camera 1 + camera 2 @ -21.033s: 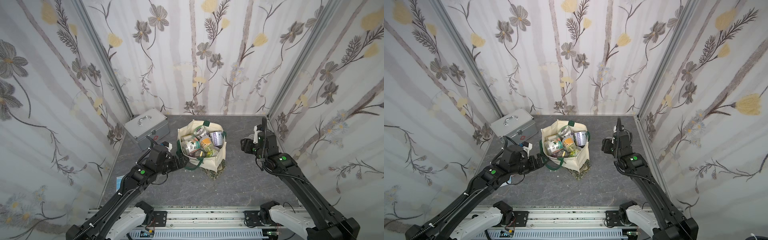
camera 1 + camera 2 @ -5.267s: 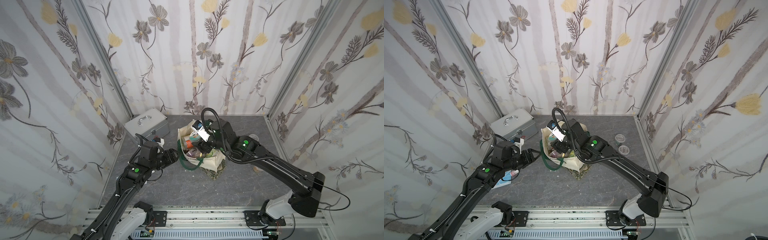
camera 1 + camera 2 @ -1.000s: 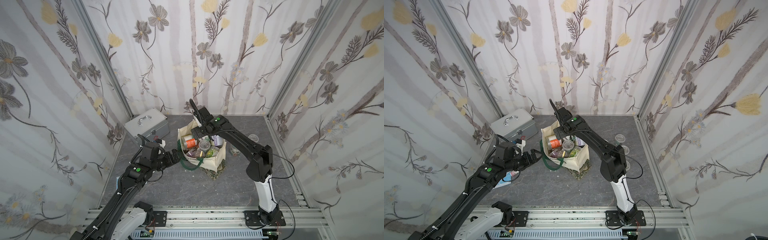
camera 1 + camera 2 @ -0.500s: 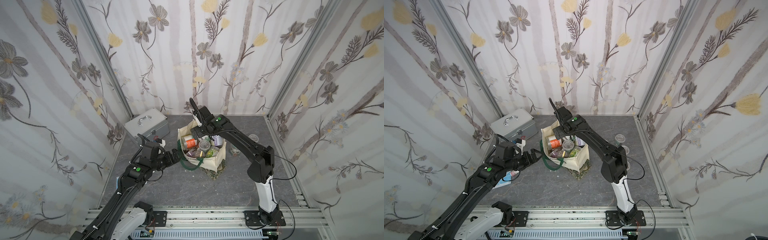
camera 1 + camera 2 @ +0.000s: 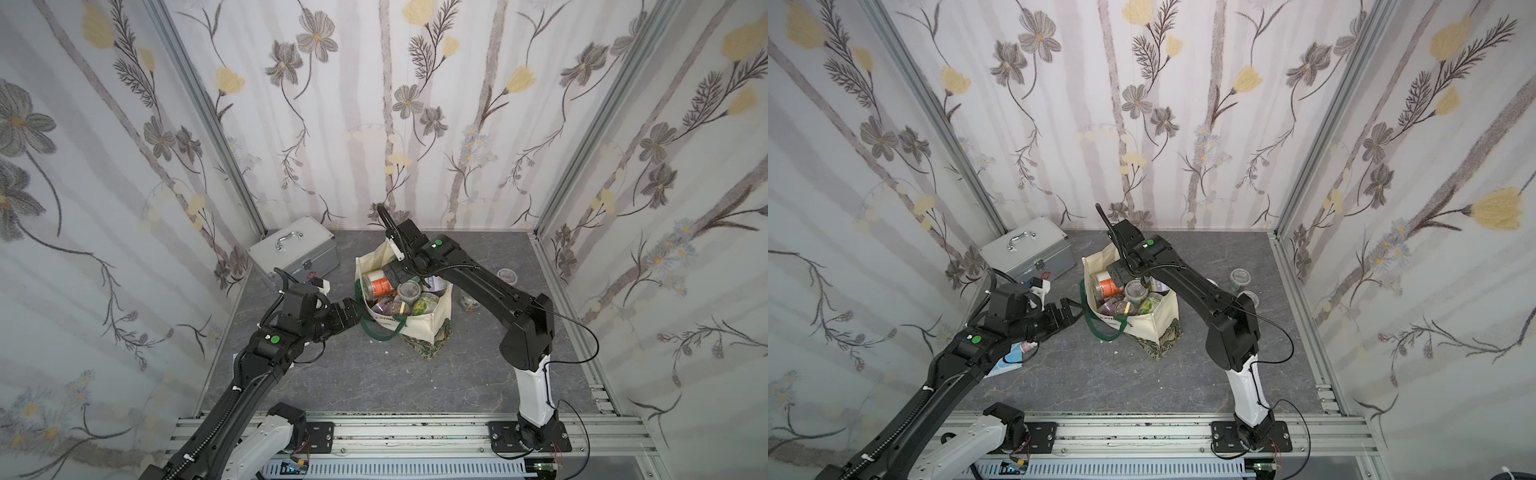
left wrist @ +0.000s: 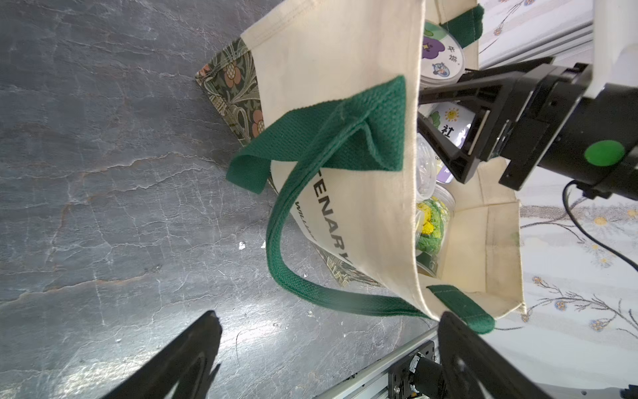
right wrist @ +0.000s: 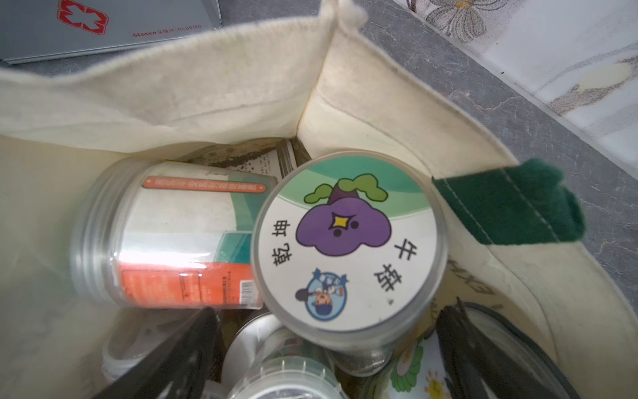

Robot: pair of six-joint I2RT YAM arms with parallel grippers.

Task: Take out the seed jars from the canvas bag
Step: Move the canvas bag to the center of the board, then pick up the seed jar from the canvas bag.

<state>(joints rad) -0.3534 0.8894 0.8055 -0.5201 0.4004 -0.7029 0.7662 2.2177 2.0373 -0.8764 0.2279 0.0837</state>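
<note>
1. Shows a cream canvas bag (image 5: 419,322) upright near the middle of a grey table (image 5: 374,374), mouth open, one dark green handle drooping down the front toward the robot's left.
2. Shows most of the seed jars (image 5: 409,291) inside the bag, heaped to just below the rim. Includes an orange-labelled jar (image 7: 179,248) on its side against a sticker-lid jar (image 7: 348,241) with a purple vegetable drawing, with clear-lidded ones lower down.
3. Counts at least two jars out on the table, seemingly three, all on the robot's right of the bag: a far jar (image 5: 506,274) near the wall, a near jar (image 5: 468,302) just beside the bag, and a half-hidden jar (image 5: 1249,297) beside the right arm.
4. Finds the right gripper (image 5: 395,272) lowered into the bag's mouth, claw released and spread wide, grasping nothing. Puts its fingers (image 7: 179,352) either side of the sticker-lid jar's near edge in the right wrist view, contact impossible to tell.
5. Finds the left gripper (image 5: 351,311) just beside the bag's left wall, near the handle, claw likewise released and empty. Cannot tell whether a fingertip touches the canvas.
6. Leaves a closed silver case (image 5: 295,249) behind the left arm, apart from the work.
7. Looks early in the task: a small share removed, the bulk left inside, lower layers hidden. Points to the sticker-lid jar as the likely next pick.
</note>
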